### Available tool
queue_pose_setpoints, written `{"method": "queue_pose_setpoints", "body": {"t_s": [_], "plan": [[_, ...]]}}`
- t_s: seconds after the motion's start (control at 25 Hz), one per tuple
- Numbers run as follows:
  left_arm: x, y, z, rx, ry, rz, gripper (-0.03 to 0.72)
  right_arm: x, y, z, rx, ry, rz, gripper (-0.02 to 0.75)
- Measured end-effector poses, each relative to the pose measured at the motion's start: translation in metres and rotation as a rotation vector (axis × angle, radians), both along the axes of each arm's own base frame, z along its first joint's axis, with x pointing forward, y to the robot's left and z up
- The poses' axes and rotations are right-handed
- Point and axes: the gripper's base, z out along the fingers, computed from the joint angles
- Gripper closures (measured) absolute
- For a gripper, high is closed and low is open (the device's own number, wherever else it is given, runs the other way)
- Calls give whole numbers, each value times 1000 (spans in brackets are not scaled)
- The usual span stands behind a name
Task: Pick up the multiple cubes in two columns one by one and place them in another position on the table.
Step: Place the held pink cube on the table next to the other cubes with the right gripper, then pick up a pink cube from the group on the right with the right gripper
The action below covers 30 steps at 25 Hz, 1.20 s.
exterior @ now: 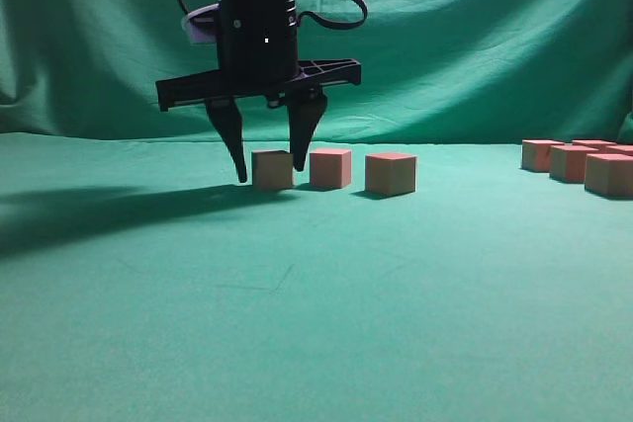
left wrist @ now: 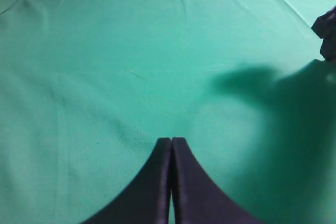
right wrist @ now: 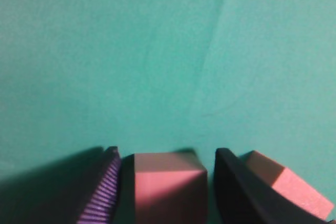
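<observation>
My right gripper (exterior: 267, 160): spread apart around the leftmost cube (exterior: 272, 169) on the desk (exterior: 297, 323). My left gripper (left wrist: 171, 145): pressed together, holding nothing.

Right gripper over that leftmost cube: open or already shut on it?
Open. The right gripper straddles the leftmost cube; the right wrist view shows a dark gap between the cube and the right-hand finger. The left side shows a dark gap too.
</observation>
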Motion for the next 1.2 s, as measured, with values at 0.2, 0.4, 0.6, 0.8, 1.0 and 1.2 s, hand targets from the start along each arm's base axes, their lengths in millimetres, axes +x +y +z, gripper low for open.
{"method": "queue_pose_setpoints", "body": {"t_s": [0.2, 0.4, 0.6, 0.8, 1.0, 1.2], "plan": [[0, 0, 0, 0, 0, 0, 688, 0, 0, 0, 0, 0, 0, 359], [0, 0, 0, 0, 0, 0, 688, 1, 1, 0, 10, -13, 7, 359], [0, 0, 0, 0, 0, 0, 688, 4, 1, 3, 2, -50, 17, 359], [0, 0, 0, 0, 0, 0, 688, 12, 2, 20, 6, -145, 33, 359], [0, 0, 0, 0, 0, 0, 688, 16, 4, 47, 24, -199, 50, 359], [0, 0, 0, 0, 0, 0, 688, 4, -8, 100, 14, -224, 99, 359]]}}
